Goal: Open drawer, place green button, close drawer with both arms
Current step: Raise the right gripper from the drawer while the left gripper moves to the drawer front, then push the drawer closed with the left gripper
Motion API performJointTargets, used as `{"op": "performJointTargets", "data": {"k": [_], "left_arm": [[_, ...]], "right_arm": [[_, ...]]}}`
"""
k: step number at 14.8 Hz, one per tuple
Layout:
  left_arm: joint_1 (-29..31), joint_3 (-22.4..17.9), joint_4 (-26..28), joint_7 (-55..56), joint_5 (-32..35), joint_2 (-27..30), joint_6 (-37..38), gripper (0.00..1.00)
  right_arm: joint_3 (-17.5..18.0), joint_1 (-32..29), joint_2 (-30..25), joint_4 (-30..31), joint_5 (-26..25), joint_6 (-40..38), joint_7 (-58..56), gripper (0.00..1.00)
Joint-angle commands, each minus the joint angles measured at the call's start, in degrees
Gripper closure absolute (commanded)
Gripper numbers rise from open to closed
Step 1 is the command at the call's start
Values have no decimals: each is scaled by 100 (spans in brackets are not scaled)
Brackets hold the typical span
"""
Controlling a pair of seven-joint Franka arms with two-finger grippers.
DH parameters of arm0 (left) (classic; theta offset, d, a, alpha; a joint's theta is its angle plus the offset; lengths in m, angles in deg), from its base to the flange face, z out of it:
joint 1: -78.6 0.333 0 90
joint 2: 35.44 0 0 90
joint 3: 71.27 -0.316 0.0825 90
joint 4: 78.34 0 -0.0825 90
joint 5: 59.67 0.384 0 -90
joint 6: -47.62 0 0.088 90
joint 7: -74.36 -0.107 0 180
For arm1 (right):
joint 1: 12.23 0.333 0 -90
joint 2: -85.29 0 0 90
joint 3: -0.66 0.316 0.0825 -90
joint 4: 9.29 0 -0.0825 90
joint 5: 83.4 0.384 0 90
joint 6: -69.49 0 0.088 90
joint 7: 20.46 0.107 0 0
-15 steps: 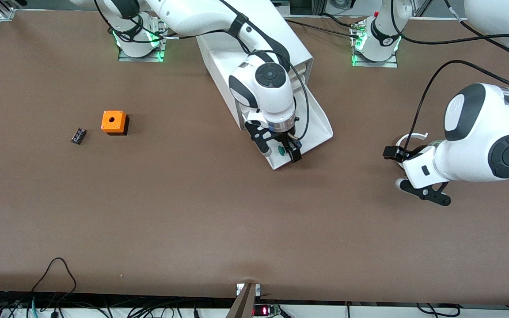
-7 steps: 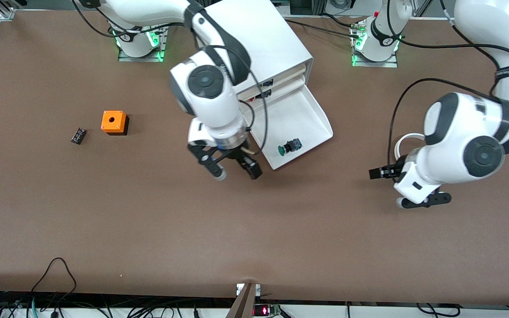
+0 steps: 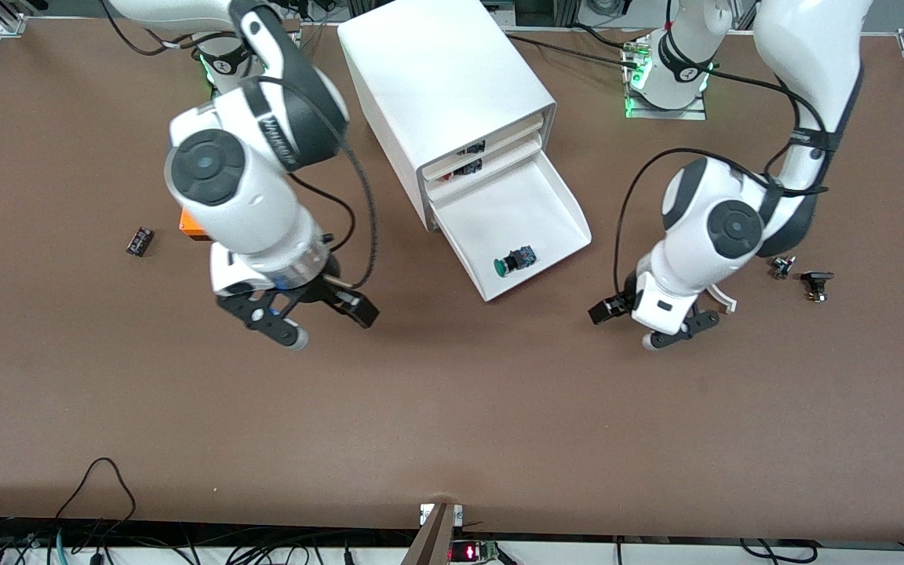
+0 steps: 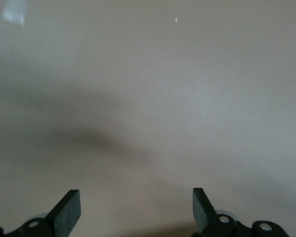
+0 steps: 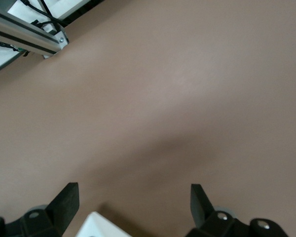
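One button (image 3: 514,261), green-capped with a stubby black, blue-marked body, lay on its side in the pulled-out bottom drawer (image 3: 534,205). Hung empty over the bare desk (image 3: 452,408), jaws apart: left gripper (image 3: 631,318), right gripper (image 3: 318,315).

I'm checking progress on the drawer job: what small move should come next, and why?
Probably bring the left gripper to the drawer's front lip to push it shut. The button already lies in the open drawer, both grippers are empty with jaws open, and the right gripper is over bare table, away from the drawer.
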Motion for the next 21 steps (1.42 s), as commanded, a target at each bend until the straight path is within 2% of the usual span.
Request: {"op": "performJointTargets", "data": {"k": [1,5,8,11,14,21], "left_arm": [[-210,17,497,634,164,247,-341,1],[-510,-1,471,1004,182,-86,-376,4],[-554,-1,515,1004,252,-209,-683,6],[-581,-1,515,1031,602,-351,-789,5],[-634,25,524,1145,744,-403,-780,4],[-1204,34,629,1566,744,-456,-553,2]], "right_arm": [[48,-336,-584,614,23,-177,-1057,0],[-233,-635,-1418,1536,-13,-239,-2509,0],[-181,-1048,-1990,2187,-179,-213,-3230,0],[292,-1680,-2631,2925,-548,-125,-3750,0],[338,-2015,-3168,3356,-549,-125,-4460,0],[171,-2104,-4101,4218,-496,-186,-4612,0]]}}
